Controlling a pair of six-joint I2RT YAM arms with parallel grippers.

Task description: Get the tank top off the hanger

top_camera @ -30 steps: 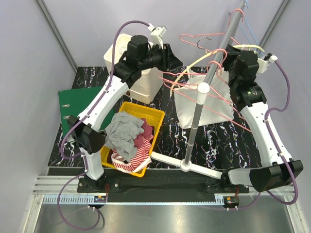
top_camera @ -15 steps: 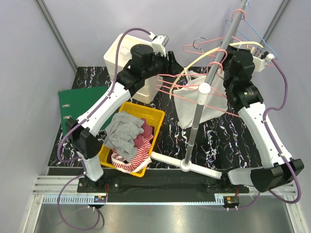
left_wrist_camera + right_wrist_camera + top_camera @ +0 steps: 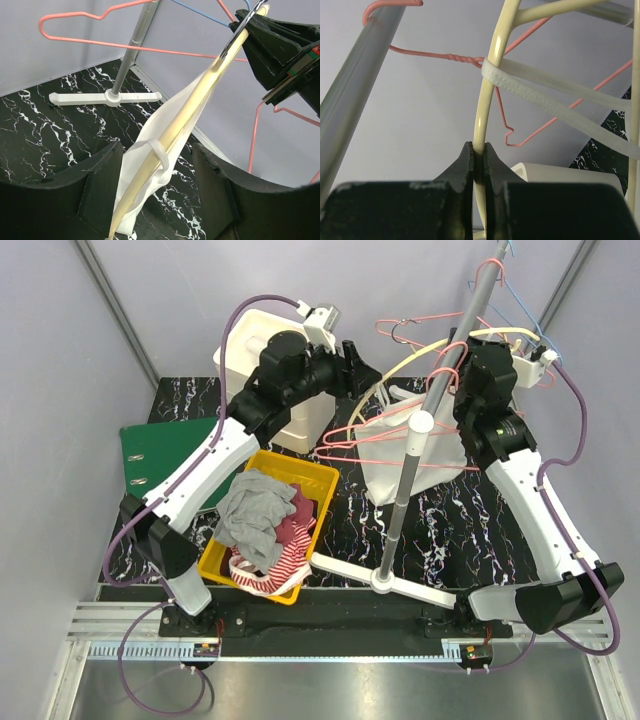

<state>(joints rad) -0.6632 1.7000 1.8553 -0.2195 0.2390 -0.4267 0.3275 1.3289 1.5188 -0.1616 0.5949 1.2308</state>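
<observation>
Left wrist: one white tank top [image 3: 152, 132]

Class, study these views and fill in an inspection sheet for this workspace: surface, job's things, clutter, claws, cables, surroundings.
Surface: black marbled table.
Job's things: white top hangs on cream hanger, strap looped over its arm; not yet off.
Clutter: yellow bin of clothes; green folder; cream box; rack with pink hangers.
Claws: left claw open, straddling hanger and top; right claw shut on hanger.
Cables: purple cables hang in loops on both sides.
Surroundings: grey walls; metal rail at near edge.
</observation>
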